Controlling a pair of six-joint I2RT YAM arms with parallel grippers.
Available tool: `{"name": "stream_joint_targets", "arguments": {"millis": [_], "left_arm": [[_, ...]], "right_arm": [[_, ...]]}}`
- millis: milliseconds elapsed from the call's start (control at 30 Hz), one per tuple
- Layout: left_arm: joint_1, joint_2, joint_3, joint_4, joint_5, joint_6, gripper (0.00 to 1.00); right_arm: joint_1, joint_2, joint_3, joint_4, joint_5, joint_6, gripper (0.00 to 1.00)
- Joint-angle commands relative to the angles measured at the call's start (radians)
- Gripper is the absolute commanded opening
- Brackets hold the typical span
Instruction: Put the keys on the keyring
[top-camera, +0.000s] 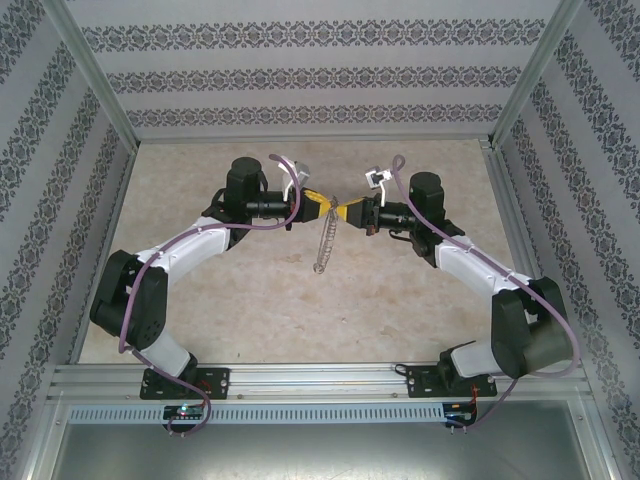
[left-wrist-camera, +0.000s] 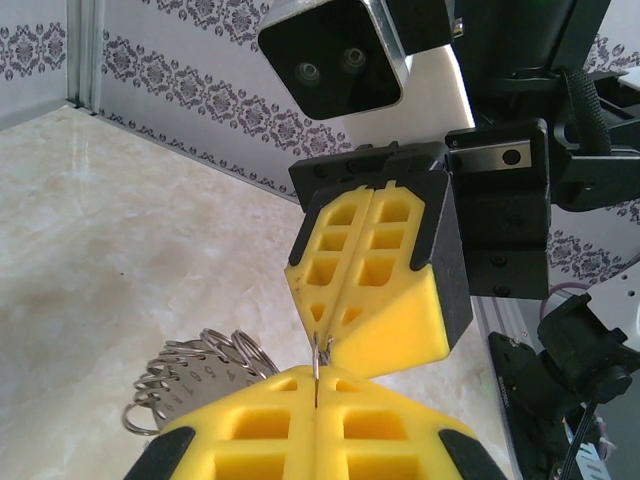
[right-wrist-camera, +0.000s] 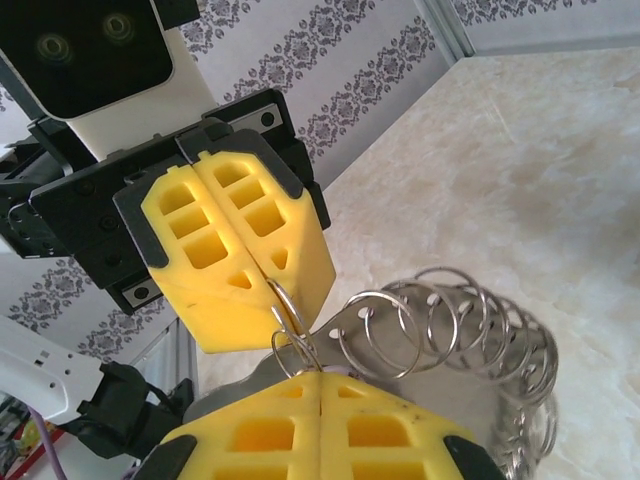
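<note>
My two grippers meet tip to tip above the middle of the table, the left gripper (top-camera: 317, 204) facing the right gripper (top-camera: 350, 212). The keyring (top-camera: 322, 245) hangs edge-on below that meeting point. In the left wrist view my left gripper (left-wrist-camera: 316, 380) is shut on a thin silvery loop, with the right gripper (left-wrist-camera: 340, 325) shut just above it and the keyring (left-wrist-camera: 195, 375) fanning out to the left. In the right wrist view my right gripper (right-wrist-camera: 320, 382) is shut at the keyring's rim (right-wrist-camera: 470, 340), and the left gripper (right-wrist-camera: 272, 285) pinches a small loop. I cannot make out any loose keys.
The beige table (top-camera: 250, 290) is boxed in by patterned walls (top-camera: 320, 70) and aluminium posts (top-camera: 100, 90) on three sides. An aluminium rail (top-camera: 320, 380) carrying both arm bases runs along the near edge.
</note>
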Motion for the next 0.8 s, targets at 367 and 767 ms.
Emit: {"name": "stream_joint_targets", "arguments": {"millis": [367, 767], "left_arm": [[-0.016, -0.035, -0.022, 0.124, -0.014, -0.039, 0.0], [-0.015, -0.035, 0.0, 0.078, 0.027, -0.018, 0.0]], "right_arm": [[0.0, -0.068, -0.04, -0.043, -0.061, -0.037, 0.0], [-0.074, -0.081, 0.048, -0.048, -0.08, -0.038, 0.26]]}}
